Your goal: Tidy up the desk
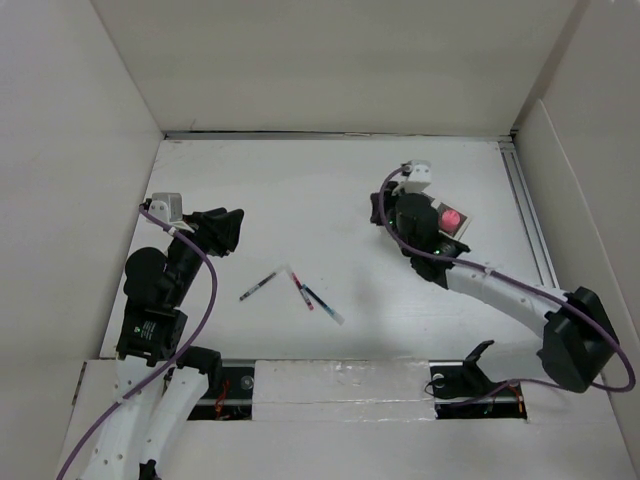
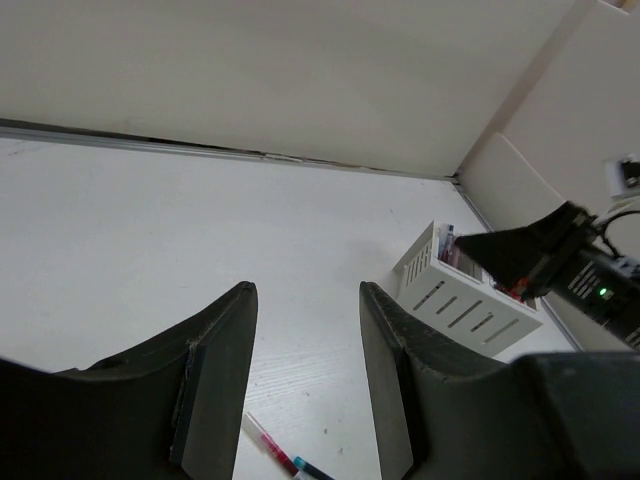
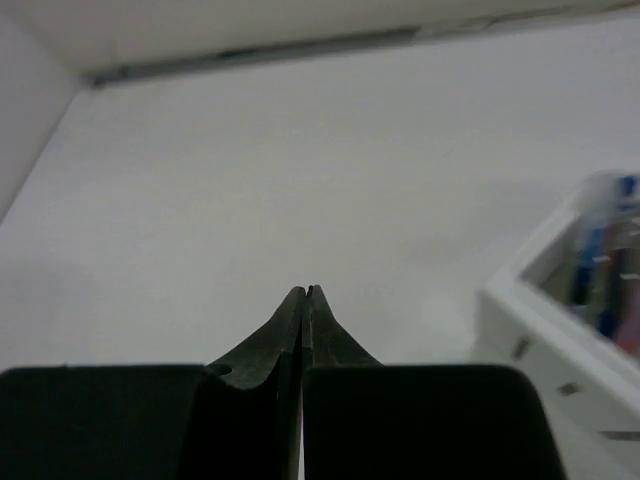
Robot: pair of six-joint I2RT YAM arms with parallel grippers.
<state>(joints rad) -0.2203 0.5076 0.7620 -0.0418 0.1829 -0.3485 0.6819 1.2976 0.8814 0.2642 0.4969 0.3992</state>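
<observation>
The desk (image 1: 300, 190) is a white tabletop with tall white walls round it. Three pens lie near its front middle: one with a dark end (image 1: 262, 285), a red one (image 1: 300, 290) and a blue-ended one (image 1: 322, 303). My left gripper (image 1: 228, 228) is open and empty, up and to the left of the pens; in the left wrist view (image 2: 306, 292) the red pen (image 2: 268, 442) shows between its fingers. My right gripper (image 1: 377, 207) is shut on nothing, just left of the white slotted organizer box (image 1: 458, 222); it shows shut in the right wrist view (image 3: 306, 292).
The organizer box (image 2: 465, 300) holds several pens and a pink item (image 1: 451, 217), and also shows in the right wrist view (image 3: 570, 300). My right arm (image 1: 500, 285) runs over it. A metal rail (image 1: 530, 220) lines the right edge.
</observation>
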